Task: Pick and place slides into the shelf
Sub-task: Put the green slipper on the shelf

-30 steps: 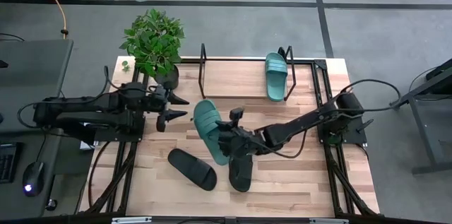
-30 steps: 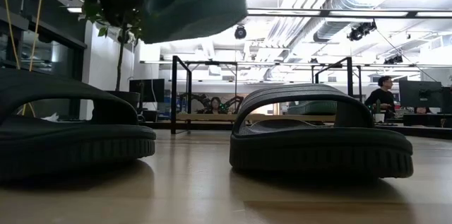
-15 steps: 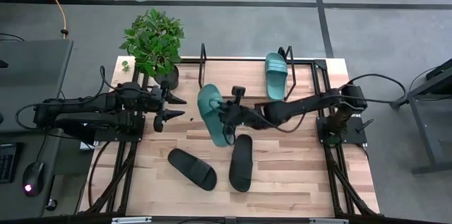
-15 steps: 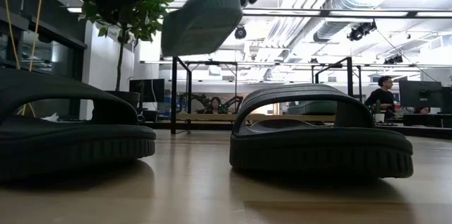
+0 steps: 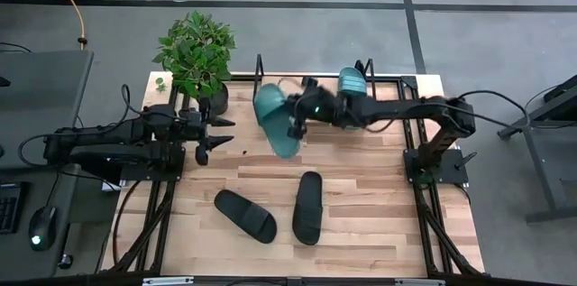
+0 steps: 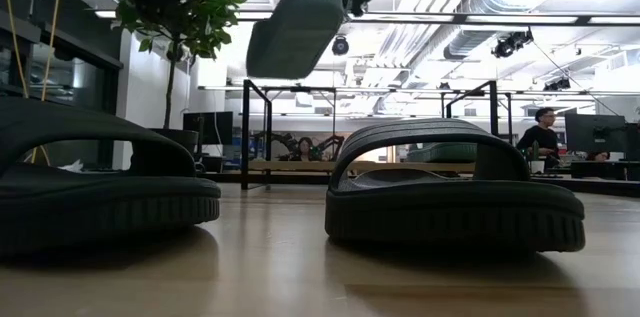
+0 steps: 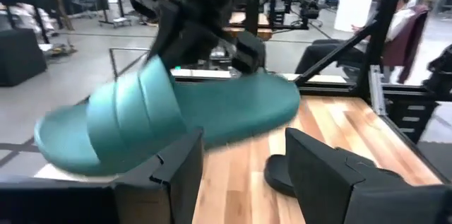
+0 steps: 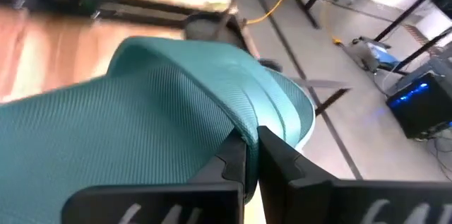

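Now carrying a teal slide point(image 5: 273, 122) over the shelf point(image 5: 315, 101).
My left gripper point(image 5: 219, 135) idles parted and empty by the plant; my right gripper point(image 5: 296, 121) pinches the strap edge shut. It looks light, rubbery, flexible, so I'd grip the strap.

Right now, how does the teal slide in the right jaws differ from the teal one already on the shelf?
The held teal-green ribbed slide hangs tilted in the air, pinched by its strap in the right gripper; the other teal-green slide lies flat and free on the wooden shelf board. Both share colour and shape.
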You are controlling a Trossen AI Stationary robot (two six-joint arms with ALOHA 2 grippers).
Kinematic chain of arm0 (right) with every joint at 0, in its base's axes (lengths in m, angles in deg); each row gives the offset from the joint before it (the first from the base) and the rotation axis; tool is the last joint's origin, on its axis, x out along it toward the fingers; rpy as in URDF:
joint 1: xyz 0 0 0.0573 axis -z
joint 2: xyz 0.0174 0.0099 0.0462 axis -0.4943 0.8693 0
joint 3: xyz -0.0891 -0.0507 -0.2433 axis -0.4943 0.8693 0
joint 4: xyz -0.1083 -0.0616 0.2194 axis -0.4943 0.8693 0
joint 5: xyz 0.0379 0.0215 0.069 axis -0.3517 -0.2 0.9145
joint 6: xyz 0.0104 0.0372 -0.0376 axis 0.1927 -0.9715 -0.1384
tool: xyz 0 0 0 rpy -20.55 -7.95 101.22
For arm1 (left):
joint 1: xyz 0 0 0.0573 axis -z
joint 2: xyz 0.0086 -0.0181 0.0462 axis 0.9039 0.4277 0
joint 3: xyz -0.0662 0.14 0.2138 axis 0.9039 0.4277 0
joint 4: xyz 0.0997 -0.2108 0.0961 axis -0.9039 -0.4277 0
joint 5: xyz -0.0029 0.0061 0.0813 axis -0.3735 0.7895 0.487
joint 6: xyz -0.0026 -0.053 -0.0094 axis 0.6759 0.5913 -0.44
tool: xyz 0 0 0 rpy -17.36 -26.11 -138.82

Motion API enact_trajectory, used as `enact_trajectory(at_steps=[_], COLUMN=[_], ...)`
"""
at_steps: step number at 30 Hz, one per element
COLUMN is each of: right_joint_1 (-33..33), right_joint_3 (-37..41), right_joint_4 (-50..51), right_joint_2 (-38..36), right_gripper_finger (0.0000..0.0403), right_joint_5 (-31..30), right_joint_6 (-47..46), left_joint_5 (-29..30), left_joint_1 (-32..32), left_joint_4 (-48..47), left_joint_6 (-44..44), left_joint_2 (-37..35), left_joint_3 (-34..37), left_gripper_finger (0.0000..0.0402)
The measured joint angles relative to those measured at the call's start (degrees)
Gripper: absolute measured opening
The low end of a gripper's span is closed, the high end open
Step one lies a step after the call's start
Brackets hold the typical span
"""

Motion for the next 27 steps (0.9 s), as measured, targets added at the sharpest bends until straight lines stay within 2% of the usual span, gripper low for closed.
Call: enact_trajectory(at_steps=[7, 11, 14, 17, 21, 27], right_joint_1=[3.87, 6.01, 8.05, 9.18, 9.94, 13.61], right_joint_3=[2.25, 11.51, 21.67, 29.76, 35.24, 38.67], right_joint_4=[0.7, -4.62, -14.55, -24.3, -29.1, -29.39], right_joint_2=[-5.96, -12.53, -18.49, -23.92, -27.53, -27.37], right_gripper_finger=[0.0, 0.0, 0.0, 0.0, 0.0, 0.0], right_joint_5=[0.63, 1.79, 4.22, 3.82, 1.15, -0.31], right_joint_6=[0.24, 0.5, 0.17, 0.1, 0.67, 1.14], left_joint_5=[2.57, 2.88, 3.43, 3.61, 3.64, 3.64], left_joint_1=[0.0, 0.0, 0.0, 0.0, 0.0, 0.0], left_joint_4=[0.13, 0.87, 2.7, 4.29, 6.31, 6.29], left_joint_6=[-1.39, -2.37, -3.06, -3.19, -3.06, -2.74], left_joint_2=[-0.11, -0.13, -0.13, -0.13, -0.09, -0.09], left_joint_3=[0.0, 0.0, 0.0, 0.0, 0.0, 0.0], left_gripper_finger=[0.0184, 0.0184, 0.0184, 0.0184, 0.0184, 0.0184])
